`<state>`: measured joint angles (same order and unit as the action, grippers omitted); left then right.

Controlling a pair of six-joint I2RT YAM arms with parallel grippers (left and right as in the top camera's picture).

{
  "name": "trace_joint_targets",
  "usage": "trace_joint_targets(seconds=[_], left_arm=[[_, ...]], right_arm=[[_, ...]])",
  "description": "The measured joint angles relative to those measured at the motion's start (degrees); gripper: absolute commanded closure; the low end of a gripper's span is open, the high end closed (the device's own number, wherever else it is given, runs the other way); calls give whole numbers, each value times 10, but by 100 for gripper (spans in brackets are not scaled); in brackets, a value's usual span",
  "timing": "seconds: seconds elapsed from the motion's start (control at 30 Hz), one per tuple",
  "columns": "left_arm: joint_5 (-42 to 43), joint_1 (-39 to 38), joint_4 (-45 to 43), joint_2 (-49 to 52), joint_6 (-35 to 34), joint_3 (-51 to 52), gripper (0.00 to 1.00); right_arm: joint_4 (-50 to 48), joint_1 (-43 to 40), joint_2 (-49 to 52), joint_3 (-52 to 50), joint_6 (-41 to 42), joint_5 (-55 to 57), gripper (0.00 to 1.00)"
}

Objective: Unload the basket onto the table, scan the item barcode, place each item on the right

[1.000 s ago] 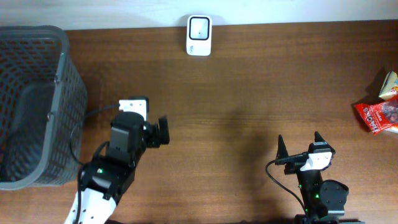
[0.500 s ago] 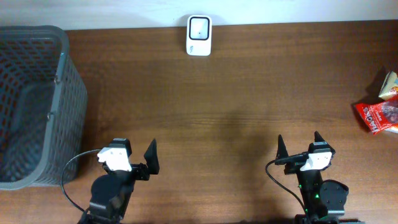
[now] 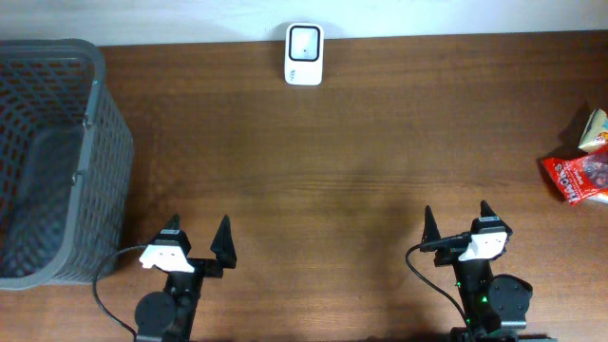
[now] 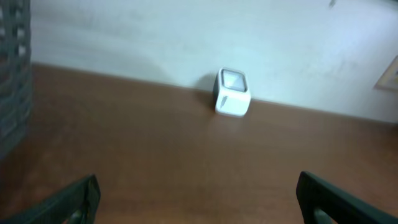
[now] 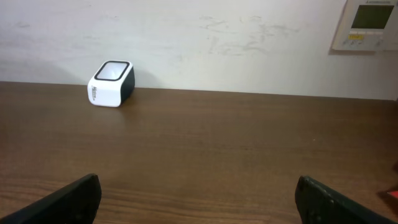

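Left hand (image 3: 199,231): near front edge of table (image 3: 380,142), left side. Jaws spread wide, holding nothing.
Right hand (image 3: 456,217): front edge, right side. Jaws likewise spread, empty. Both hands point toward the far edge.
Barcode scanner (image 3: 304,42): white, standing at far edge, approx. centre, against the wall. Well apart from both hands.
Items: red packet (image 3: 575,179) at table's right edge, w/ a lighter packet (image 3: 596,127) just beyond it, both partly cut off by frame. Barcode not discernible.
Grey mesh basket (image 3: 100,133): far left of table.
Wall control panel (image 5: 368,23): upper right in right wrist view.
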<state>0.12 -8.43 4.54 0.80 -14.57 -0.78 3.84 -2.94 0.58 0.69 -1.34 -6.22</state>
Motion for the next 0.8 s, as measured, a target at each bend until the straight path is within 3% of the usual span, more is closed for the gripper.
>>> trace_joint_targets(seconds=[0.23, 0.43, 0.63, 0.8], left_arm=[[-5, 0, 0, 0, 110, 0, 1], [-21, 0, 0, 0, 164, 0, 1], [-114, 0, -8, 0, 174, 0, 1], [-119, 0, -9, 0, 176, 0, 1]], right_arm=[[0, 0, 0, 0, 0, 0, 2], [0, 0, 0, 0, 0, 0, 2], [0, 0, 0, 0, 0, 0, 2], [0, 0, 0, 0, 0, 0, 2]])
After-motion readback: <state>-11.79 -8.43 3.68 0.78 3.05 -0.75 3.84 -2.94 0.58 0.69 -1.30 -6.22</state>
